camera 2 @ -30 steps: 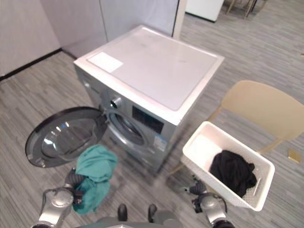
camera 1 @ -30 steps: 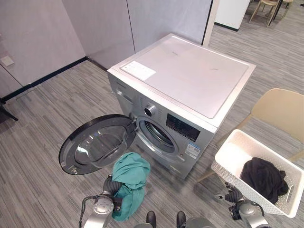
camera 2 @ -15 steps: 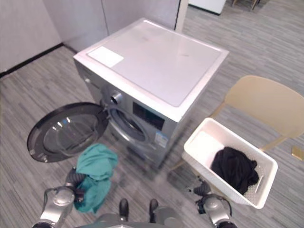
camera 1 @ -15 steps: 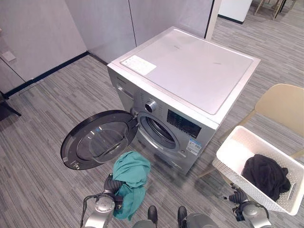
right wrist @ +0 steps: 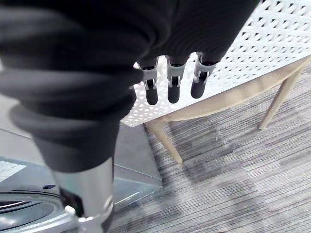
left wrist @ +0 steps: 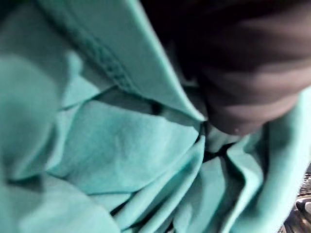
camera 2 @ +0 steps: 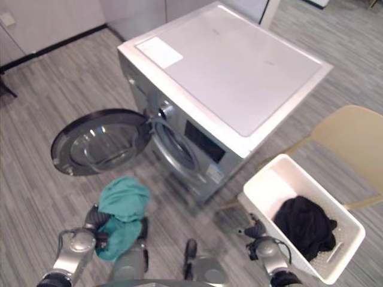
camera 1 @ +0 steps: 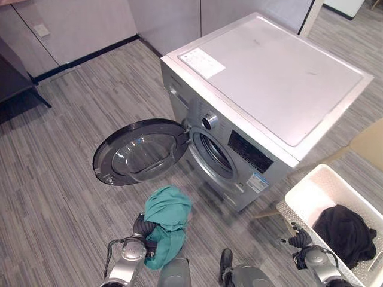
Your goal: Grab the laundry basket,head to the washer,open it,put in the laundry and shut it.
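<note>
- Left hand (camera 1: 142, 227): back and wrist under a dark ribbed cover (left wrist: 243, 73), matte, with broad rounded ridges running across it.
- Left arm (camera 1: 128, 252): silver-grey metal, ending at the wrist in a round, polished joint cap.
- Right hand (camera 1: 297, 240): the same dark ribbed cover, bulky and sleeve-like in its wrist view.
- Fingers (right wrist: 151, 90): slim, silver, set in a row, each with a small hinge and a black rounded tip.
- Right arm (camera 1: 318, 264): silver-grey, with a round cap like the left.
</note>
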